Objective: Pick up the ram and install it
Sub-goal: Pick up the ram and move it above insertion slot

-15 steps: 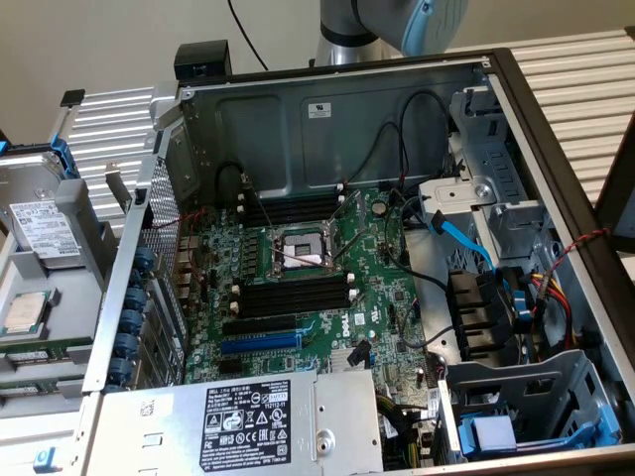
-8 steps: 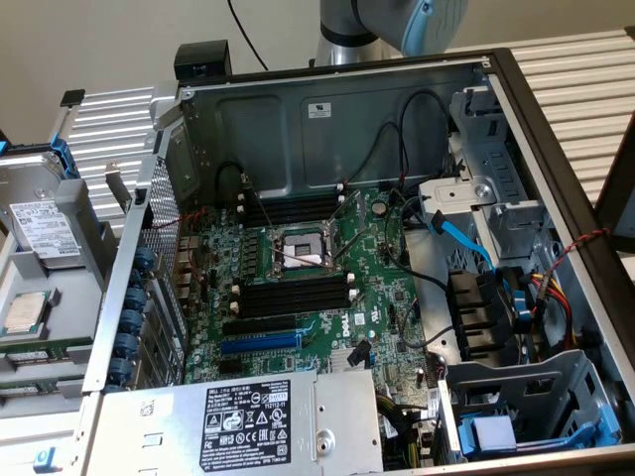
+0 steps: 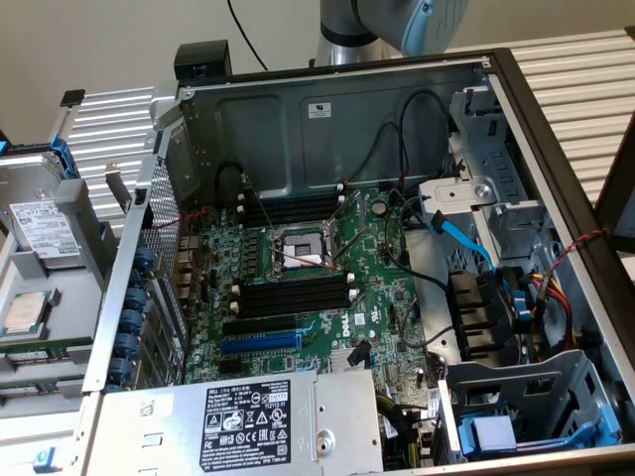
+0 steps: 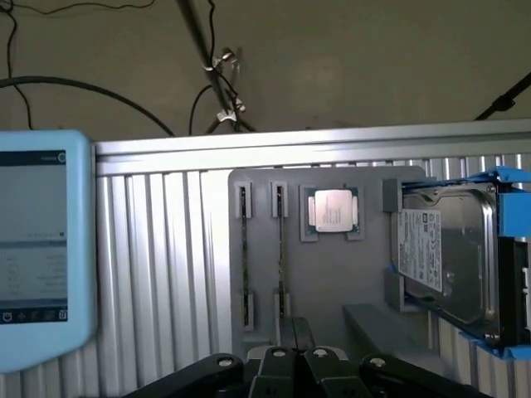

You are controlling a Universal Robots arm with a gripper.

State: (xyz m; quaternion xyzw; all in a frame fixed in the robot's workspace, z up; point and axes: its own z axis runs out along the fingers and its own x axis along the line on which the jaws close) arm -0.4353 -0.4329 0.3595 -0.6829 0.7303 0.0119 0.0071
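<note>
Two ram sticks [image 4: 244,249] [image 4: 280,245] stand on edge in grooves of a grey tray [image 4: 332,290] in the wrist view. My gripper [image 4: 294,330] hovers short of the tray, near the end of the second stick, fingers shut together with nothing between them. In the exterior view the ram [image 3: 45,351] lies as thin green strips in the tray [image 3: 69,268] at that view's left, outside the computer case. The black memory slots [image 3: 294,294] with white end clips sit below the processor socket [image 3: 303,253], and more slots [image 3: 293,208] lie above it. The arm [image 3: 382,25] shows above the case.
The tray also holds a processor chip [image 4: 332,209] and a hard drive [image 4: 448,257] in a blue bracket. A light blue tablet [image 4: 41,249] stands beside the tray. Inside the case are a blue expansion slot [image 3: 260,342], a power supply [image 3: 248,421], loose cables [image 3: 466,243] and drive cages [image 3: 526,416].
</note>
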